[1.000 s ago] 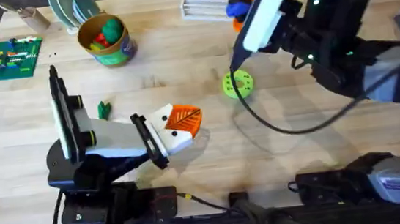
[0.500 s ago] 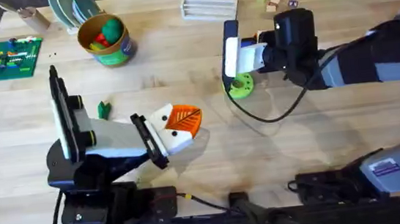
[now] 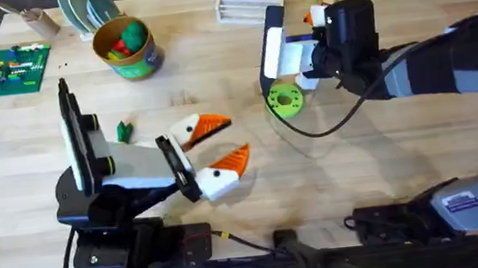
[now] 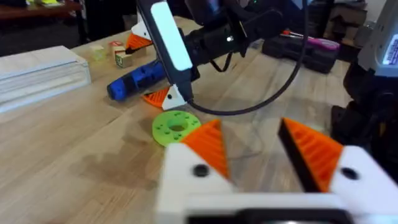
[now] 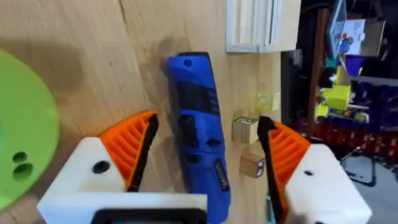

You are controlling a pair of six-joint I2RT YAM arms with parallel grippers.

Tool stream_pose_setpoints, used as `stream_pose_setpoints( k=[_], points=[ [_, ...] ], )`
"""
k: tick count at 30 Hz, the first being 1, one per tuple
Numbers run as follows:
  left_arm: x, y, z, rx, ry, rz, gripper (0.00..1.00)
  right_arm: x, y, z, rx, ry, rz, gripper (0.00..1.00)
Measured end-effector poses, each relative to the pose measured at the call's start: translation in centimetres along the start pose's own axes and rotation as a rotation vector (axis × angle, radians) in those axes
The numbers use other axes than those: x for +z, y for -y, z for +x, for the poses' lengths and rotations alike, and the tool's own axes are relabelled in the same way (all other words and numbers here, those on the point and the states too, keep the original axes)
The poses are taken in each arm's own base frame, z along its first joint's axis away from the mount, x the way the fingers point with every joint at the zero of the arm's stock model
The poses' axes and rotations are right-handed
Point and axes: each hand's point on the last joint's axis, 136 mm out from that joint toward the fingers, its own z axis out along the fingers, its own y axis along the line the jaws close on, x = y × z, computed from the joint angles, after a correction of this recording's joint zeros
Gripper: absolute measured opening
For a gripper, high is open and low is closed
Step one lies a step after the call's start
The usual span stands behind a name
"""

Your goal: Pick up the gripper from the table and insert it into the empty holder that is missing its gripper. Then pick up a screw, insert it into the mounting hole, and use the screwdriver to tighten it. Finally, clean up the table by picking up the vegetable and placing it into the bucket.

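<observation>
From overhead, the left gripper (image 3: 215,145) sits in the lower middle of the frame with its two orange pads spread apart and nothing between them. The right gripper (image 3: 299,40) is in the upper middle, just above the lime-green disc (image 3: 285,100). The vegetable (image 3: 123,129) lies on the bare table (image 3: 383,164) at centre left, well apart from the bucket (image 3: 128,48) in the upper left, so the cleaning step is not done.

In the left wrist view, this arm's own pads (image 4: 208,146) are wide open and empty in the lower part. The screwdriver (image 4: 140,79) lies flat on the wood in the upper left, with the other arm's fingers set around it.

In the right wrist view, the screwdriver fills the middle of the frame, and one orange pad (image 5: 134,146) stands on each side of it, apart from its body (open, no longer closed on it). Small wooden blocks (image 5: 245,129) lie just right of it.

I judge that the right arm has just let go of the tool. I cannot find the loose orange gripper or the holder with certainty, so I cannot tell whether the insertion and the screw are finished.
</observation>
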Motion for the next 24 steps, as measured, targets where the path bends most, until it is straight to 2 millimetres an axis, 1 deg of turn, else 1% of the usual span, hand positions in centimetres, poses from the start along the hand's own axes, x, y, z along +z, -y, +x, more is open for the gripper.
stream_pose_setpoints(
  k=[1,2,3,4,5,9,10,11,13,14,15,16,17,18,20,24],
  points=[
    [0.0,0.0,0.0,-0.001,0.0,0.0,0.66,0.0,0.0,-0.1,0.024,0.002,0.0,0.99],
    [0.0,0.0,0.0,-0.001,0.0,0.0,0.736,-0.1,-0.1,-0.2,0.046,0.004,-0.002,0.99],
    [0.0,0.0,0.0,0.0,0.0,0.0,0.772,-0.1,-0.2,-0.3,0.069,0.006,-0.005,0.99],
    [0.0,0.0,0.0,0.0,0.0,0.0,0.783,-0.2,-0.3,-0.5,0.093,0.01,-0.01,0.99],
    [0.0,0.0,0.0,-0.003,0.0,0.0,0.707,-0.4,-0.4,-0.7,0.118,0.014,-0.016,0.99],
    [0.0,0.0,0.0,-0.003,0.0,0.0,0.078,-1.2,-1.3,-1.0,0.228,0.025,-0.044,0.991],
    [0.0,0.0,0.0,0.001,0.0,-0.001,0.024,-1.5,-1.5,-1.0,0.258,0.028,-0.052,0.991],
    [0.0,0.0,0.0,0.005,0.0,-0.001,0.132,-1.8,-1.6,-1.0,0.283,0.031,-0.057,0.991],
    [0.0,0.0,0.0,0.004,0.0,-0.003,0.455,-2.5,-1.2,-1.2,0.342,0.044,-0.05,0.991],
    [0.0,-0.1,0.0,0.004,0.0,-0.003,0.605,-2.9,-0.6,-1.5,0.369,0.056,-0.037,0.993],
    [0.0,-0.1,0.0,0.004,0.0,-0.003,0.775,-3.5,0.2,-1.7,0.401,0.071,-0.017,0.992],
    [0.0,-0.1,0.0,0.004,0.0,-0.003,0.92,-4.1,1.2,-2.1,0.434,0.093,0.008,0.991],
    [0.0,-0.1,0.0,0.002,0.0,-0.003,0.974,-4.7,2.0,-2.4,0.461,0.112,0.03,0.992],
    [0.0,-0.1,0.0,0.001,0.0,-0.003,0.987,-5.5,3.1,-2.7,0.492,0.136,0.057,0.991],
    [0.0,-0.1,-0.1,0.003,0.002,-0.008,0.992,-6.9,4.9,-3.3,0.542,0.179,0.101,0.991],
    [0.0,-1.1,-0.6,0.008,0.023,-0.064,0.994,-8.9,6.9,-3.9,0.603,0.235,0.15,0.991]
  ],
)
